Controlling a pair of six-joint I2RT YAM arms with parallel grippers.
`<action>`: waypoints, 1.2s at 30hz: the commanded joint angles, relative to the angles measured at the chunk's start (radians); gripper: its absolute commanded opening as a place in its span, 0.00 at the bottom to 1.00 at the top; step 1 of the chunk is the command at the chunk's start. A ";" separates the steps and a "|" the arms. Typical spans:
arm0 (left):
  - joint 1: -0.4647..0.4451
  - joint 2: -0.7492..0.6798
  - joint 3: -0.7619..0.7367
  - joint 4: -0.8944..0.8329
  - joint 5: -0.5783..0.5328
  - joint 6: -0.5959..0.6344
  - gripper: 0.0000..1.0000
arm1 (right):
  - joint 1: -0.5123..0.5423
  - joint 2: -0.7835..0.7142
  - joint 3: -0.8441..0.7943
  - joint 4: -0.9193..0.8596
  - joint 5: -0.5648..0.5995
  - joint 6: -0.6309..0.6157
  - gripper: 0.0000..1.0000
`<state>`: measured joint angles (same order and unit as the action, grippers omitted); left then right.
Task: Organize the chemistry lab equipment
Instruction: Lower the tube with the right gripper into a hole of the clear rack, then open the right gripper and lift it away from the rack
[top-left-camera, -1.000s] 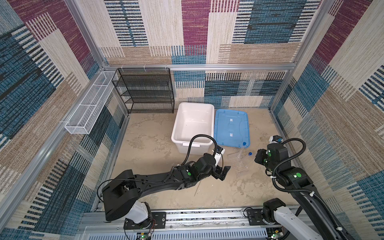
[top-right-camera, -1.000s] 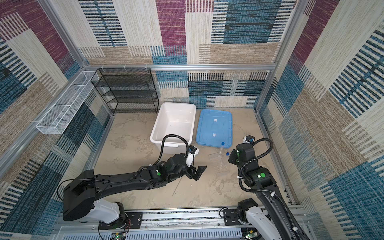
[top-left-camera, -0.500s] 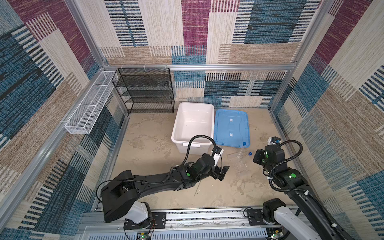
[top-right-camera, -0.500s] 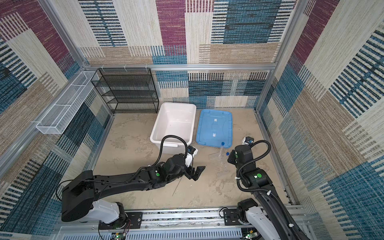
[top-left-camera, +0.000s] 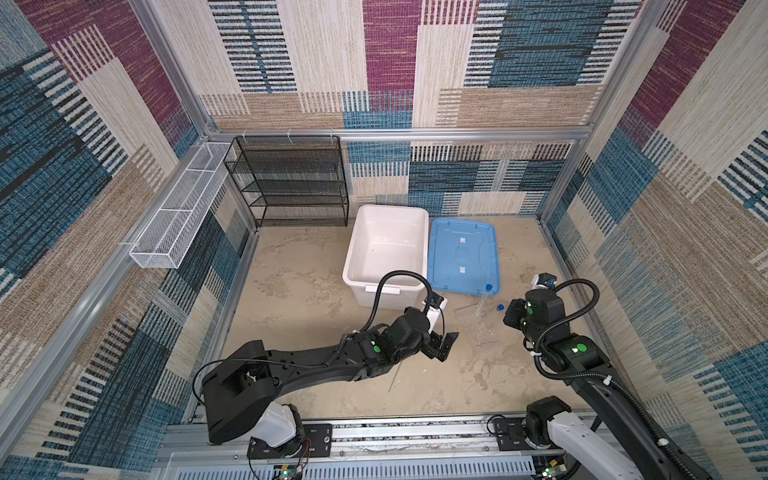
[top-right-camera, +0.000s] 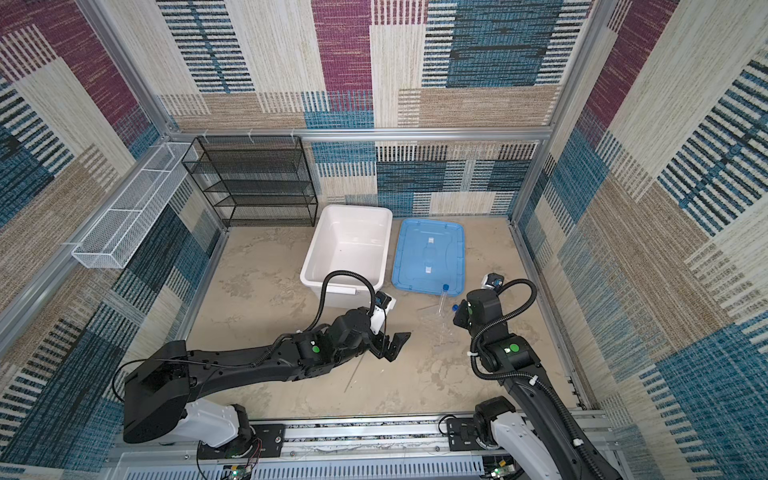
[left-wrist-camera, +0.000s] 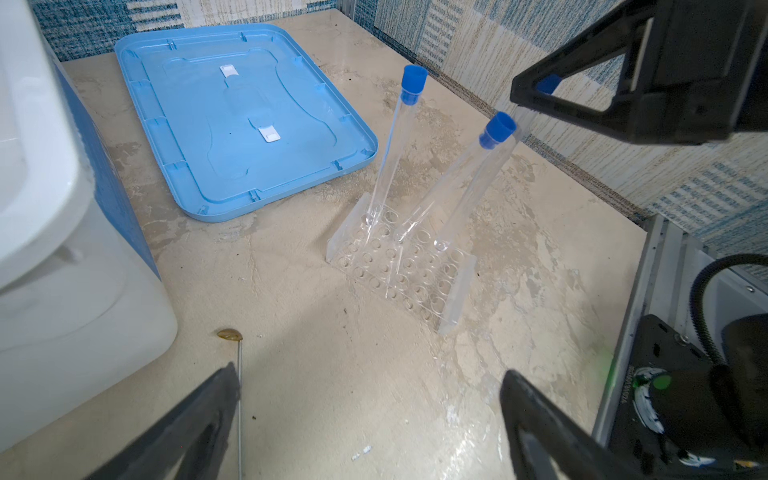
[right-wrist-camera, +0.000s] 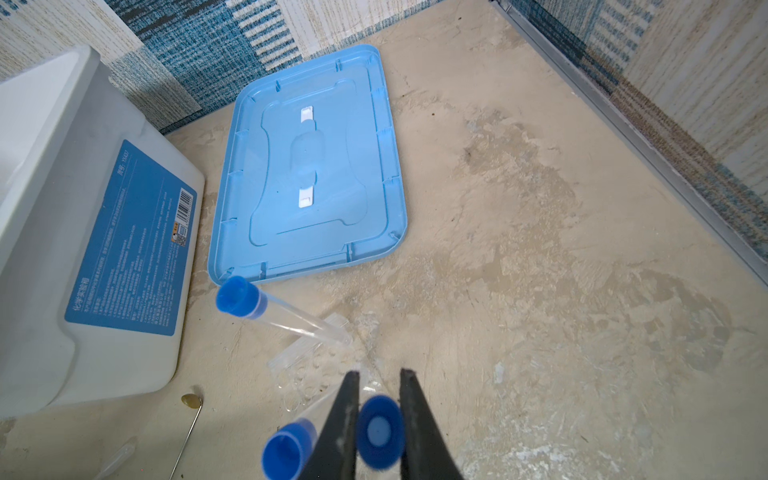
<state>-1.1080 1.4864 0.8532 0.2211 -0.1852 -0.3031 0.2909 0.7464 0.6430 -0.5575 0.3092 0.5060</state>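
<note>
Right jaws clamped on blue-capped tube (right-wrist-camera: 379, 432), wrist view hiding its body | left jaws spread, empty | rack (left-wrist-camera: 399, 266) faint overhead

Crowded at the rack (left-wrist-camera: 399, 266), open beyond the tub (left-wrist-camera: 62, 249)
Three leaning tubes (left-wrist-camera: 390, 158) fill the air above the rack, and the right gripper (right-wrist-camera: 379, 376), closed on one of them, hangs there too. Tub and lid (left-wrist-camera: 232, 124) wall the back. The rod (left-wrist-camera: 240, 395) lies beside a finger of the spread left gripper (left-wrist-camera: 370, 374). Left of the tub in both top views, the table (top-left-camera: 291, 299) lies bare.

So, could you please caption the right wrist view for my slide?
Right gripper clamps a blue-capped tube over the clear rack.
</note>
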 joint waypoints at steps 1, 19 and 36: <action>0.002 0.001 -0.005 0.032 -0.022 0.019 0.99 | 0.004 0.011 -0.001 0.031 -0.004 -0.003 0.13; 0.002 -0.014 -0.040 0.043 -0.050 0.018 0.99 | 0.015 0.019 -0.031 0.078 -0.012 0.004 0.14; 0.002 -0.001 -0.036 0.043 -0.060 0.040 0.99 | 0.091 -0.095 -0.168 0.192 0.081 0.007 0.14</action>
<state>-1.1065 1.4830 0.8131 0.2356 -0.2310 -0.2916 0.3798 0.6750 0.4927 -0.3965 0.3744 0.5003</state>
